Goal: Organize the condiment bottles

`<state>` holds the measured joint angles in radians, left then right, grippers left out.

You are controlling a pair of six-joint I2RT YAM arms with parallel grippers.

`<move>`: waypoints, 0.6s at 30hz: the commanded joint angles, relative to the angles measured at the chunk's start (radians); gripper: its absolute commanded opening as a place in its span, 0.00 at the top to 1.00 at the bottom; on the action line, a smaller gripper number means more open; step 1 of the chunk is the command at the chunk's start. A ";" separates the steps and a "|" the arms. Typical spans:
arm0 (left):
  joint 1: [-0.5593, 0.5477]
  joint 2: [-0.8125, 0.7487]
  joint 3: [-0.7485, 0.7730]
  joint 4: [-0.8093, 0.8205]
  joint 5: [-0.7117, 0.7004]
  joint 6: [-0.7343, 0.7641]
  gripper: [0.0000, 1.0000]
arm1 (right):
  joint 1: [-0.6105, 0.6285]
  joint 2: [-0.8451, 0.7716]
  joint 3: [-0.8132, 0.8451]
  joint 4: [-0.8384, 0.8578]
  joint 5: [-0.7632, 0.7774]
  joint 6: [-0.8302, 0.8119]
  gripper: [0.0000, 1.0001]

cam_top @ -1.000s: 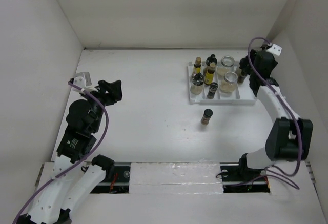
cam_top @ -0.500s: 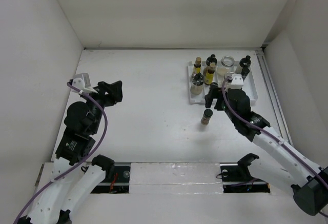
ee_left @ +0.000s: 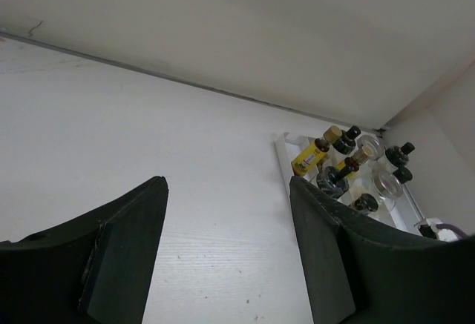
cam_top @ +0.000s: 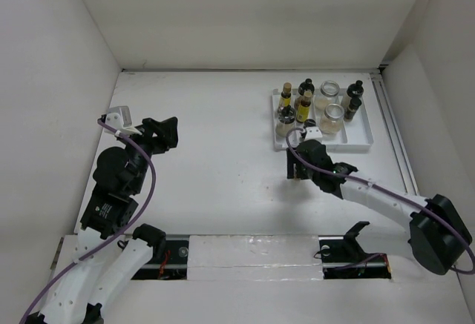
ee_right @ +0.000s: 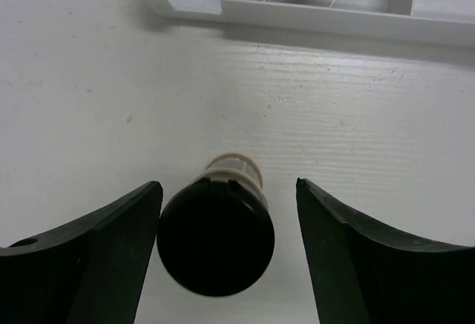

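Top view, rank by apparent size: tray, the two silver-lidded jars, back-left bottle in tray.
1. tray
2. near jar and far jar: look alike, not ranked
3. back-left bottle

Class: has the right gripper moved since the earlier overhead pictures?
Yes: the right gripper went from the white tray's right edge to its near side, straddling the lone bottle.

My white counter point(cam_top: 223, 131) carries a white divided tray point(cam_top: 362, 143) toward its far right corner. One black-capped jar point(ee_right: 215, 242) stands upright on the bare surface by itself, near the tray's front rim but apart from it, and I see it from above.
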<state>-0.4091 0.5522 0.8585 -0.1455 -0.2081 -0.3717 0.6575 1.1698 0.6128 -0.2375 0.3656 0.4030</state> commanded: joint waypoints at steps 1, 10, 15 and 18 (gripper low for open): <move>0.004 -0.006 0.008 0.047 0.010 0.004 0.37 | -0.016 0.031 0.053 0.092 0.078 -0.003 0.22; 0.004 -0.006 0.008 0.047 0.021 0.004 0.37 | 0.010 -0.019 0.160 0.014 0.249 -0.027 0.70; 0.004 0.014 0.008 0.057 0.044 0.004 0.37 | -0.241 -0.137 0.283 0.081 0.195 -0.164 0.71; 0.004 0.014 0.008 0.057 0.044 0.004 0.37 | -0.439 -0.124 0.332 0.171 0.127 -0.144 0.73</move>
<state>-0.4091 0.5579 0.8585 -0.1452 -0.1829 -0.3717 0.3313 1.0611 0.8753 -0.1833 0.5224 0.2897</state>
